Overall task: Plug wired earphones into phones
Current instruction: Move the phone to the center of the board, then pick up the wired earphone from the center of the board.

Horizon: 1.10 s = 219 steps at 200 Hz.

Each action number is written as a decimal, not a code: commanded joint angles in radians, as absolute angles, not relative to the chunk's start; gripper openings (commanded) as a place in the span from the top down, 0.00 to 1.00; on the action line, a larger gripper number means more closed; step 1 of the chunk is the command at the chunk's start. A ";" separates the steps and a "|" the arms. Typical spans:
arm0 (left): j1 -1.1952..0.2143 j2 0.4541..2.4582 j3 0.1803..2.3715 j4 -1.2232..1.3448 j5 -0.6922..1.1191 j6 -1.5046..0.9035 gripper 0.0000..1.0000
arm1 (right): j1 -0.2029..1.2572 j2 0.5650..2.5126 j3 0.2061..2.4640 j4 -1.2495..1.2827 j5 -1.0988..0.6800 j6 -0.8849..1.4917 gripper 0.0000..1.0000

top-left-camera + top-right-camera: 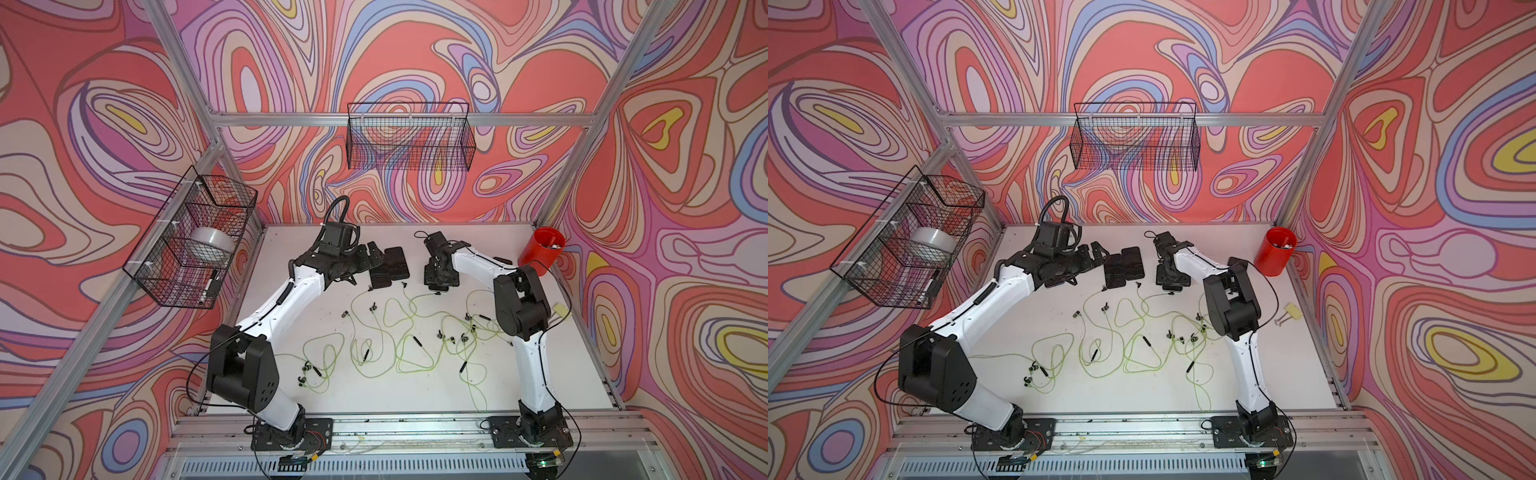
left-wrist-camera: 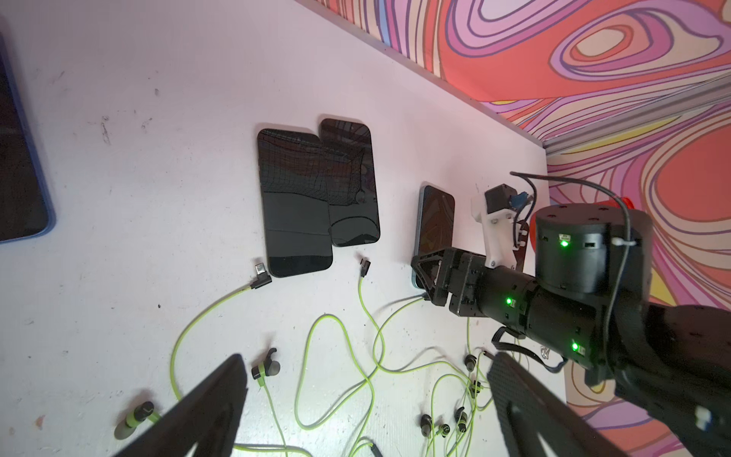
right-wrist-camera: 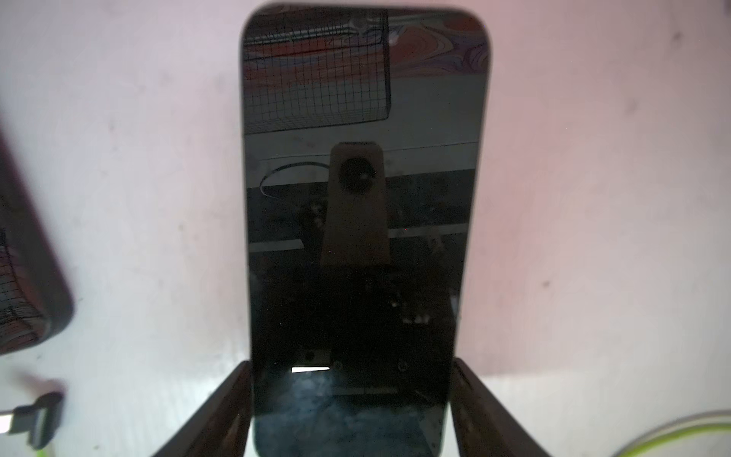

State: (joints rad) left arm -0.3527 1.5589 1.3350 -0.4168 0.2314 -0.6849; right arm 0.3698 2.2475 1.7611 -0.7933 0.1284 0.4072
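Several yellow-green wired earphones point(image 1: 399, 332) lie tangled across the white table point(image 1: 291, 399). Two black phones point(image 2: 294, 201) point(image 2: 352, 182) lie overlapping, with a loose plug point(image 2: 261, 277) beside the nearer one's end. A second plug point(image 2: 364, 267) lies close by. My left gripper point(image 2: 366, 411) hangs open over the cables with nothing between its fingers point(image 2: 205, 407). My right gripper point(image 3: 352, 411) is shut on a third phone point(image 3: 364, 198), one finger against each long edge. In a top view this gripper point(image 1: 440, 278) is low over the table and hides that phone.
A further phone point(image 2: 19, 158) lies at the edge of the left wrist view. A red cup point(image 1: 542, 249) stands at the back right corner. Wire baskets point(image 1: 409, 141) point(image 1: 191, 241) hang on the walls. A yellow clip point(image 1: 561, 309) lies by the right arm.
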 commanded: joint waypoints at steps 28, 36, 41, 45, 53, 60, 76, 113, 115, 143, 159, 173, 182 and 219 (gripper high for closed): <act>-0.349 1.544 1.325 -0.453 0.247 -0.671 0.11 | 0.242 2.319 1.812 -0.794 0.072 0.152 0.37; -0.353 1.562 1.328 -0.460 0.263 -0.670 0.13 | 0.231 2.326 1.825 -0.802 0.058 0.131 0.37; -0.358 1.574 1.332 -0.464 0.269 -0.670 0.15 | 0.227 2.329 1.834 -0.810 0.046 0.118 0.36; -0.364 1.585 1.337 -0.469 0.270 -0.668 0.15 | 0.228 2.330 1.839 -0.815 0.035 0.105 0.35; -0.384 1.613 1.351 -0.477 0.261 -0.666 0.17 | 0.227 2.318 1.838 -0.811 0.004 0.090 0.31; -0.404 1.640 1.366 -0.484 0.250 -0.664 0.19 | 0.227 2.298 1.829 -0.801 -0.028 0.089 0.27; -0.446 1.718 1.410 -0.492 0.230 -0.659 0.20 | 0.227 2.214 1.778 -0.759 -0.100 0.106 0.12; -0.471 1.918 1.536 -0.479 0.263 -0.582 0.32 | 0.227 1.976 1.550 -0.621 -0.263 0.235 0.02; -0.471 1.929 1.541 -0.476 0.271 -0.574 0.32 | 0.228 1.963 1.535 -0.612 -0.272 0.242 0.02; -0.472 2.080 1.674 -0.511 0.358 -0.464 0.35 | 0.229 1.847 1.367 -0.546 -0.330 0.302 0.05; -0.472 2.165 1.765 -0.564 0.381 -0.420 0.38 | 0.231 1.793 1.295 -0.523 -0.357 0.324 0.09; -0.472 2.229 1.833 -0.599 0.398 -0.392 0.43 | 0.230 1.738 1.234 -0.499 -0.378 0.341 0.15; -0.472 2.265 1.869 -0.621 0.402 -0.381 0.47 | 0.231 1.713 1.203 -0.482 -0.388 0.351 0.18; -0.470 2.339 1.928 -0.657 0.374 -0.372 0.57 | 0.230 1.664 1.134 -0.442 -0.446 0.372 0.27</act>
